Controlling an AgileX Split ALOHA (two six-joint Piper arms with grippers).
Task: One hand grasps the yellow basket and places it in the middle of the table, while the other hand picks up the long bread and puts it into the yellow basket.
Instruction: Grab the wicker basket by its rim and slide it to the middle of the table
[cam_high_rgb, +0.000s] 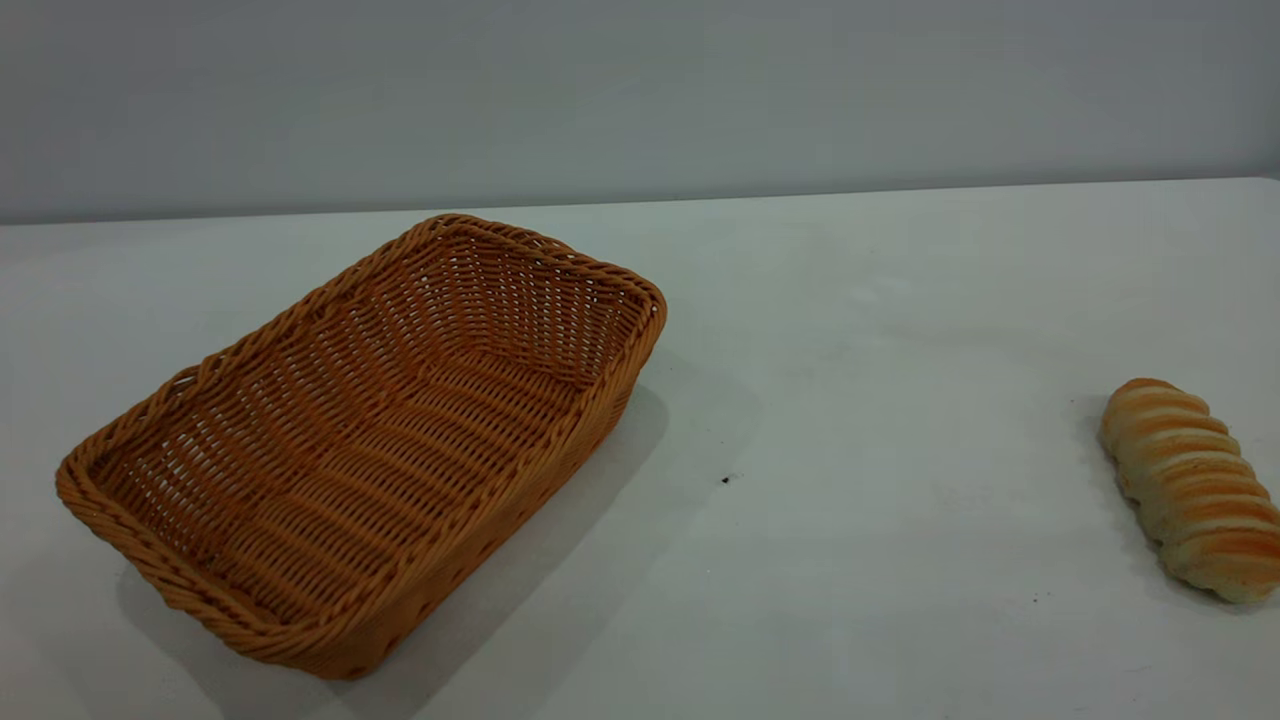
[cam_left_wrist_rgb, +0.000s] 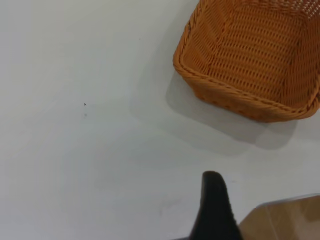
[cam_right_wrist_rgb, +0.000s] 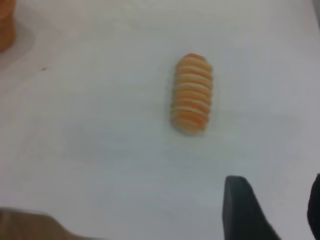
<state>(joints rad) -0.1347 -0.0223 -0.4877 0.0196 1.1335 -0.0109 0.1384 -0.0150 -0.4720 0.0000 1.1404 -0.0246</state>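
1. Wickerwork fills the exterior view's left: the large orange-tan woven basket with sloping sides and a braided rim (cam_high_rgb: 370, 440) sits empty on the plain white tabletop (cam_high_rgb: 880, 330). The small ridged cream-and-orange long bread (cam_high_rgb: 1190, 487) lies well apart at the right edge. No arm shows here.
2. Left wrist view: the basket (cam_left_wrist_rgb: 250, 55) lies ahead, untouched. Only one dark finger of the left claw (cam_left_wrist_rgb: 214, 205) shows, so I cannot tell how its jaws stand.
3. Right wrist view: the bread (cam_right_wrist_rgb: 192, 93) lies alone ahead of the right claw (cam_right_wrist_rgb: 280, 210), whose two dark fingers stand spread and empty.
4. Judgement: nothing is grasped yet. Next, the left claw must reach the basket's rim and the right must descend over the loaf.
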